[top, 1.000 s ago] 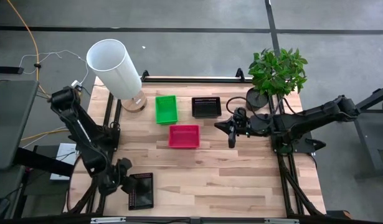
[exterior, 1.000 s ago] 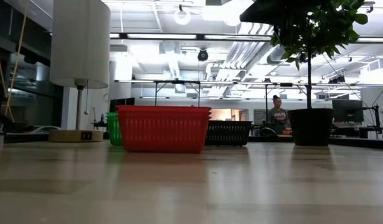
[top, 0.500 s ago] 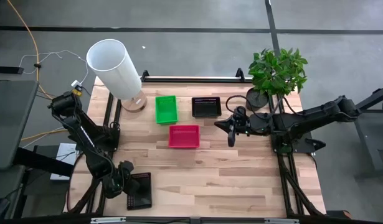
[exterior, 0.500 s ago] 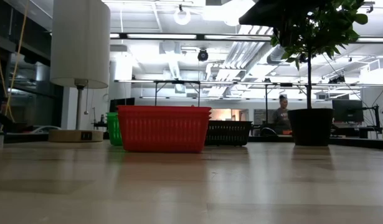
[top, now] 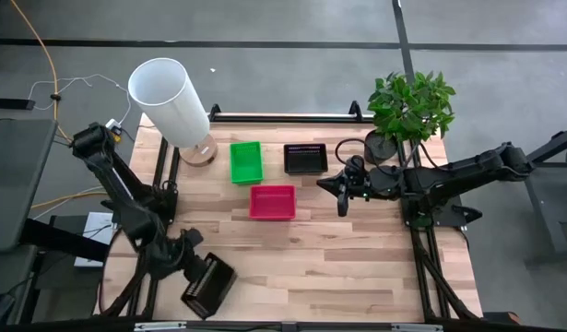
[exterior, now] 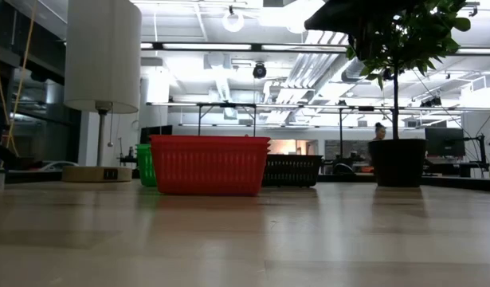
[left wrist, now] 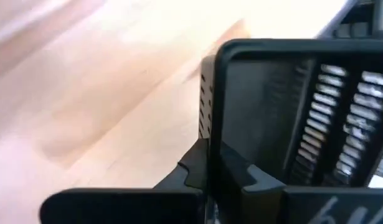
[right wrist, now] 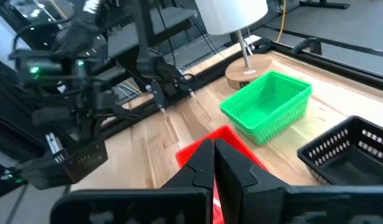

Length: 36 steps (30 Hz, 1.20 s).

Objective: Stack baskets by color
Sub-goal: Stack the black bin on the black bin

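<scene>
Left gripper sits at the table's near-left corner with its fingers clamped on the rim of a black basket, which hangs tilted with one end raised off the wooden table; judged from the task, this grip is taken to carry the basket toward its matching colour. In the left wrist view the black basket shows a solid rim above slotted mesh walls. Further right, a green basket stands near the white cylinder lamp, a magenta-pink basket lies just in front of it, and a second black basket stands beside the green one. All are shallow, rectangular and perforated. Right gripper hovers fully closed and empty, right of the pink basket, waiting near the potted plant.
</scene>
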{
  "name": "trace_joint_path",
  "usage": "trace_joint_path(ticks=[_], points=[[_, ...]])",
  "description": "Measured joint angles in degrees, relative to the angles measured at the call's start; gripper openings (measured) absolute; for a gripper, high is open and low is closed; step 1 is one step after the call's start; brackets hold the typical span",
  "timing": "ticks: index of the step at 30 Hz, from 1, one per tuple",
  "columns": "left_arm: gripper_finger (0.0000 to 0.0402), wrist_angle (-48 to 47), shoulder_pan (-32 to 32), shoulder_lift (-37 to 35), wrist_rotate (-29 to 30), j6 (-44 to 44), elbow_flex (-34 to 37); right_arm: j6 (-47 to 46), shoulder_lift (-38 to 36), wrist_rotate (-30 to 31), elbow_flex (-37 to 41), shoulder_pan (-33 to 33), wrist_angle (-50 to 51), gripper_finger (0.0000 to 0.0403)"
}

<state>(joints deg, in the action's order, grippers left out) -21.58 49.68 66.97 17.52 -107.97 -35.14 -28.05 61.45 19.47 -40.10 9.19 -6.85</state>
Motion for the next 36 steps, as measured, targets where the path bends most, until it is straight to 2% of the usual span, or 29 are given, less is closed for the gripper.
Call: trace_joint_path(ticks=[7, 9, 12, 17, 23, 30, 36], points=[[0.0001, 2.47, -15.24, -11.12, 1.14, 19.52, 0.0, -1.53, 0.0, -2.08, 0.0, 0.0, -6.0, 0.0], [0.0, 5.71, -20.75, -12.35, 0.8, 25.91, -0.25, -1.41, 0.0, -2.51, 0.0, 0.12, -8.98, 0.0], [0.0, 5.49, -29.48, -12.11, -2.8, 36.66, -2.77, 0.54, 0.0, -3.57, 0.0, 0.2, -14.84, 0.0], [0.0, 4.74, -43.34, -7.53, -9.88, 53.67, -9.25, 5.48, 0.0, -5.27, 0.0, 0.22, -25.83, 0.0], [0.0, 2.86, -57.15, 0.57, -14.16, 71.68, -20.28, 8.75, -0.02, -6.84, 0.0, 0.22, -32.97, 0.0], [0.0, -4.16, -67.4, 13.73, -14.76, 92.08, -35.59, 9.07, -0.02, -7.7, 0.0, 0.22, -33.72, 0.0], [0.0, -8.56, -72.79, 24.42, -14.76, 108.32, -46.54, 10.5, -0.02, -7.53, 0.0, 0.22, -33.55, 0.0]])
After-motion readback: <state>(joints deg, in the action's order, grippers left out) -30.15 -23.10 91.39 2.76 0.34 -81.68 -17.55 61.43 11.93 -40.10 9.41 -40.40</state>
